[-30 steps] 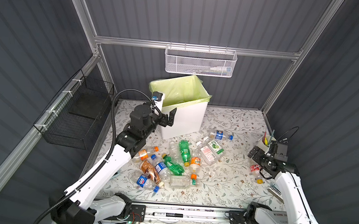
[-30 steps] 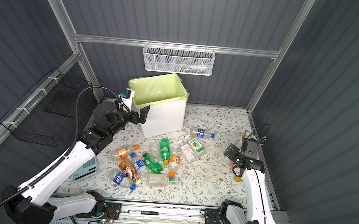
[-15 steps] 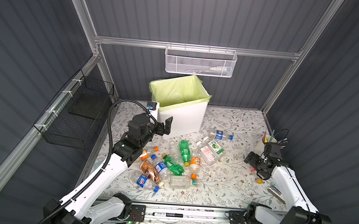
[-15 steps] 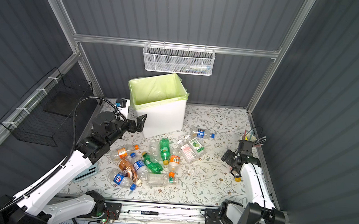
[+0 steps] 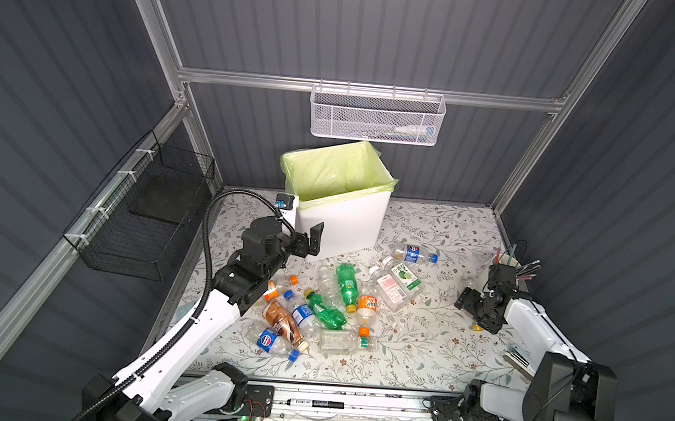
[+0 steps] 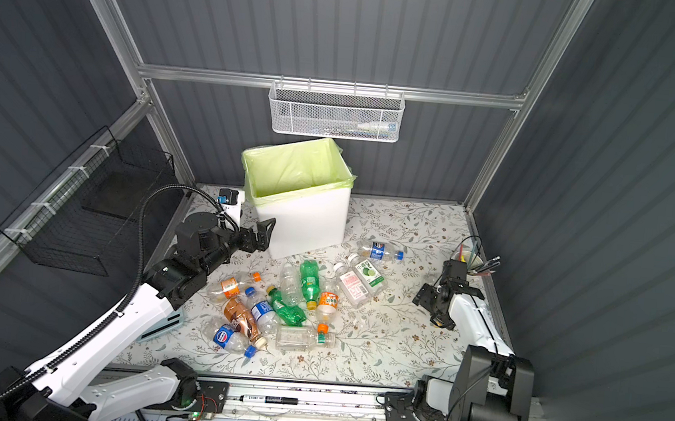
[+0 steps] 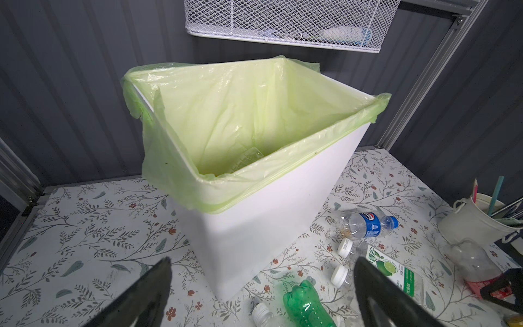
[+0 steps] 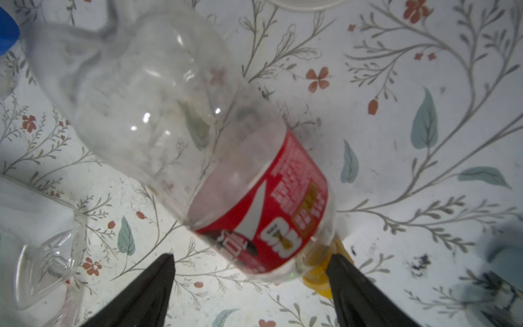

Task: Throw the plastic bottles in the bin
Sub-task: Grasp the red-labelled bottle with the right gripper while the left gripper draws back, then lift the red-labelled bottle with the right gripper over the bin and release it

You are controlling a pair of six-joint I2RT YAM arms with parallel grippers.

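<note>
Black fingers (image 8: 147,288) of the right tool (image 8: 252,257) stand apart on either side of a red-labelled bottle (image 8: 263,209) that lies on its side on the flowered tabletop (image 8: 424,70). In the right wrist view one finger sits right against the bottle's yellow cap (image 8: 317,280), while a strip of tabletop shows between the other finger and the label, so the jaws are open and the bottle is bracketed, not clamped. In both top views this tool (image 5: 470,305) is low over the right side of the tabletop, near a white pencil cup (image 5: 504,263). The left tool (image 5: 311,237) is spread wide and holds nothing; it hangs above the tabletop by the near left corner of the bin (image 5: 351,225), and in the left wrist view its two fingers frame the bin's white wall (image 7: 268,226). The bin stands upright at the back of the tabletop, its pale green liner (image 7: 254,107) folded over the rim, with something clear and ribbed lying at the bottom. Most of the plastic bottles (image 5: 346,281) lie on their sides in a loose heap in the middle of the tabletop, in front of the bin and between the two arms.
</note>
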